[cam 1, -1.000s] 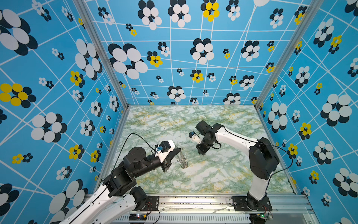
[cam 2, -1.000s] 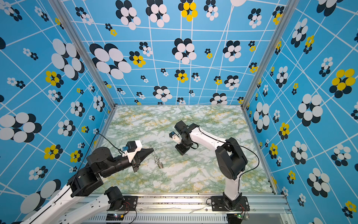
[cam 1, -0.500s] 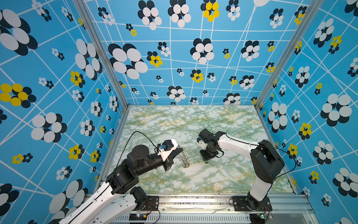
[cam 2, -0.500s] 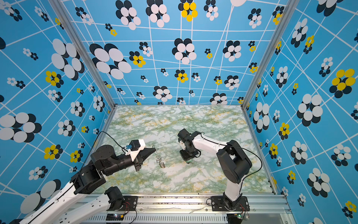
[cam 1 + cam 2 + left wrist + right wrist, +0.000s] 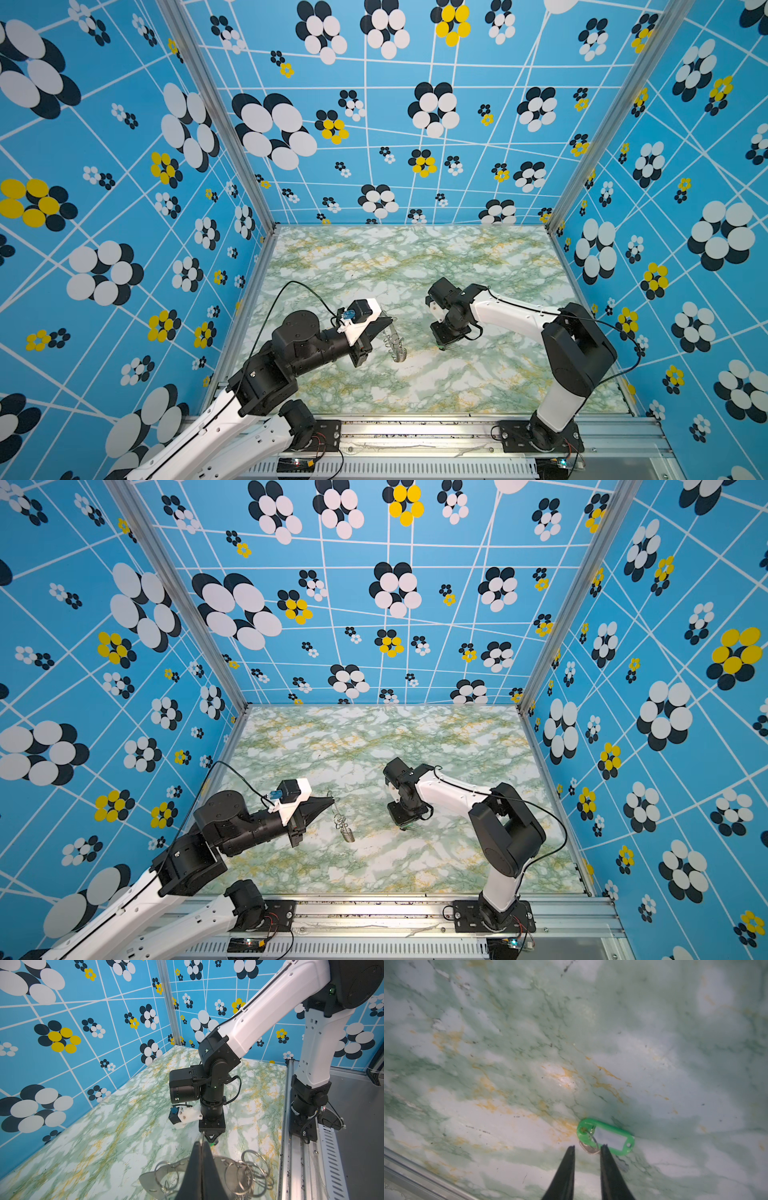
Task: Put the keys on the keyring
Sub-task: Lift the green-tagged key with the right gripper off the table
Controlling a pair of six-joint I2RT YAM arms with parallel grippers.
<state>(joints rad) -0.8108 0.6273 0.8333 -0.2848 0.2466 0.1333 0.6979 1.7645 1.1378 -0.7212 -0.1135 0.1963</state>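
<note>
On the left, the left gripper [image 5: 390, 320] is reaching out level over the tabletop [image 5: 415, 266]. Its fingers [image 5: 193, 1167] are clenched on the keyring [image 5: 149, 1178], which is hanging clear of the marble in both top views.

Well apart to the right, the right gripper [image 5: 586, 1148] is pointing straight down, fingers [image 5: 568, 1169] parted and grasping nothing. They are straddling the small silver key [image 5: 588, 1148] wired to the green key tag [image 5: 608, 1136], which is lying flat on the tabletop.

I'm worried about that pinch. The key is thin and flat, so closing tips could skate over it or catch only the wire and leave the tag dangling. One tip is sitting at the tag's edge and might shove it aside.

The keyring's wire loops [image 5: 251, 1167] are bunching to one side, which could make threading fiddly.

The left fingers are covering the ring's middle, and its lower part is cut off. From above, the tag is nearly hidden beneath the right wrist. I cannot tell whether the tips are touching the tabletop.
</note>
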